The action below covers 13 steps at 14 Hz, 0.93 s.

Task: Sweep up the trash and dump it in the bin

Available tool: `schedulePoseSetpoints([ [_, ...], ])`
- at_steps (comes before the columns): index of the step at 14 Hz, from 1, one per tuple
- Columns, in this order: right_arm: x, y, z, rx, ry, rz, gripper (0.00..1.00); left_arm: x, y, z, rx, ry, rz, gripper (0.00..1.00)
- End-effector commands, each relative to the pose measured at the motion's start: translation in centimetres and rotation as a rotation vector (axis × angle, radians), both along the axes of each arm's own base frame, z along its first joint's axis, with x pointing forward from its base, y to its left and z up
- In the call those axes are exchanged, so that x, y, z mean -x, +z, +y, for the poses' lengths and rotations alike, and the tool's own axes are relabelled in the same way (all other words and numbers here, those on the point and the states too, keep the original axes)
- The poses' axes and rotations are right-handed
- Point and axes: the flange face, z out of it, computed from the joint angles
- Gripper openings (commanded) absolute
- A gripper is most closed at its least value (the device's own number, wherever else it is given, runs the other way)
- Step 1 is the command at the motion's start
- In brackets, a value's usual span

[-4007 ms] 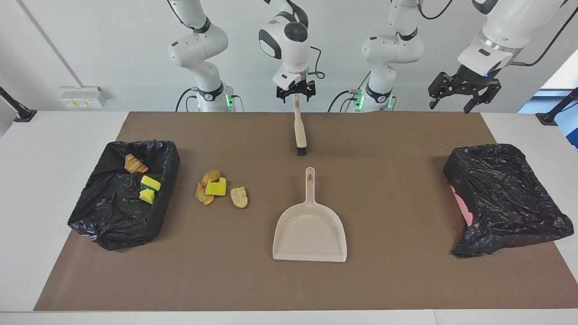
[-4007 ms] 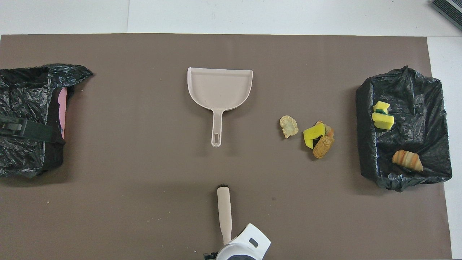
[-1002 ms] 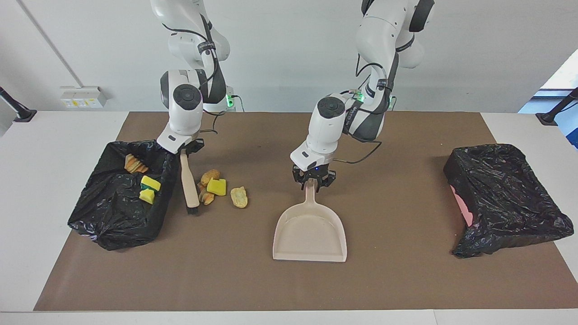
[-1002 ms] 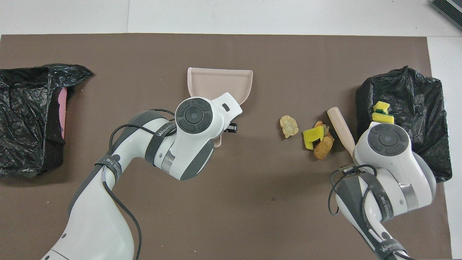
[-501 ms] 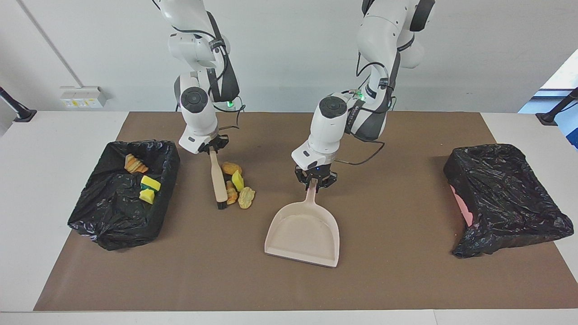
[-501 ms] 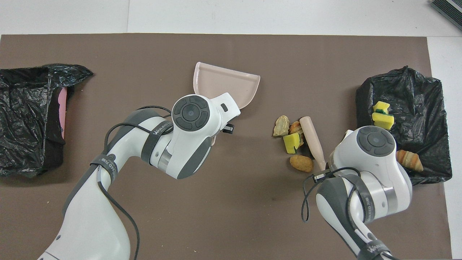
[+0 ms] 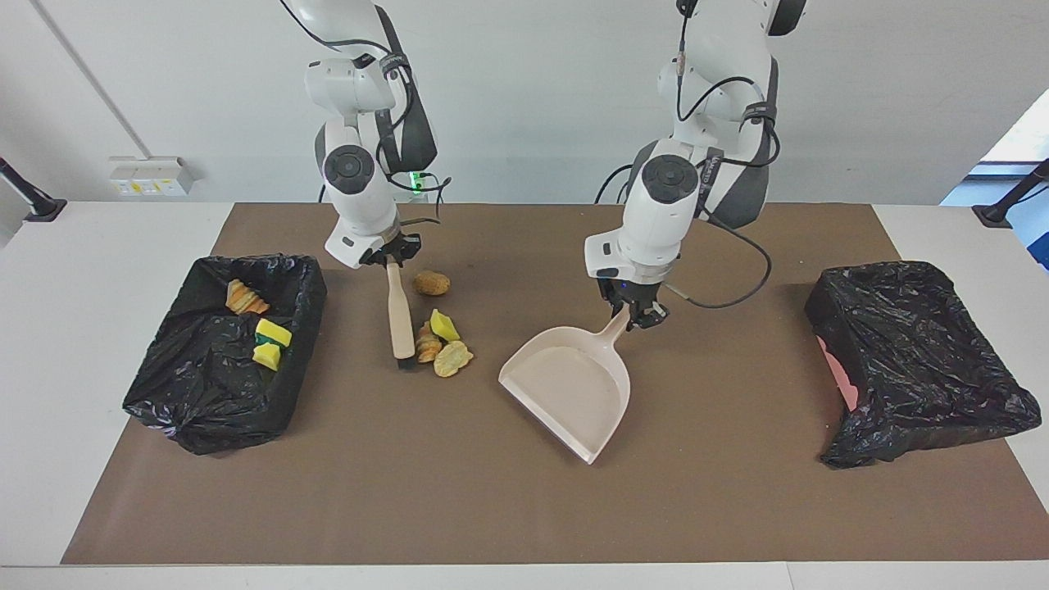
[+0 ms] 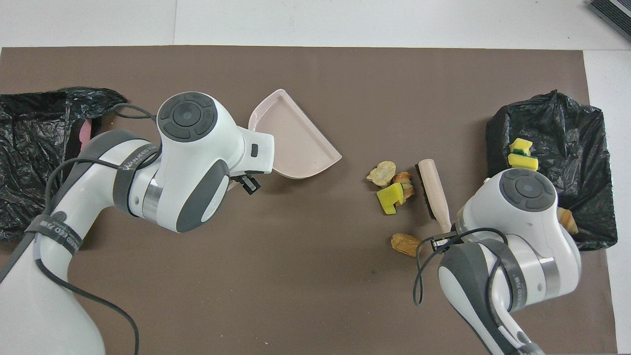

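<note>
Four scraps of trash [image 7: 438,340] loose on the brown mat [image 7: 524,508]: a yellow sponge piece [image 7: 445,325], two tan lumps touching it by the brush head, and one brown lump [image 7: 431,283] apart, nearer the robots. Three more scraps inside the black-lined bin [image 7: 221,352] at the right arm's end. Beige dustpan [image 7: 574,389] beside the pile, toward the left arm's end, mouth turned diagonally away from the robots. Second black-lined bin [image 7: 910,360] at the left arm's end, pink showing at one side. Mat on a white table [image 7: 49,328], pale wall above.

Right gripper [image 7: 392,256] clamped on the beige hand brush [image 7: 400,315], bristles down at the pile. Left gripper [image 7: 635,315] pinched tight on the dustpan handle.

From overhead, both grippers mostly covered by their own wrists; bin at the left arm's end cut off.
</note>
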Motion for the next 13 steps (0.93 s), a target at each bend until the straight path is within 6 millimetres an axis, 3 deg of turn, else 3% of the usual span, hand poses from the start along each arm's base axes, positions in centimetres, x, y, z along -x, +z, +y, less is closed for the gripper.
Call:
schedulePoseSetpoints([
  [1, 3.3, 0.4, -1.3, 0.103, -0.072, -0.016, 0.00, 0.3, -0.1, 0.8, -0.011, -0.160, 0.008, 0.00],
  [3, 4.3, -0.7, -0.8, 0.113, -0.077, -0.004, 0.00, 0.7, -0.7, 1.5, -0.008, -0.274, 0.013, 0.00],
  [5, 4.2, -2.6, 0.8, 0.098, -0.062, 0.010, 0.00, 1.7, -1.6, 1.5, -0.004, -0.333, 0.004, 0.00],
  [8, 3.6, -5.2, 5.5, -0.009, -0.085, -0.002, 0.00, 3.4, -3.1, 0.6, -0.070, -0.425, -0.030, 0.00],
  [13, 0.8, -4.8, 13.9, -0.205, -0.130, 0.018, 0.00, 4.9, -5.4, -0.3, -0.068, -0.522, -0.013, 0.00],
])
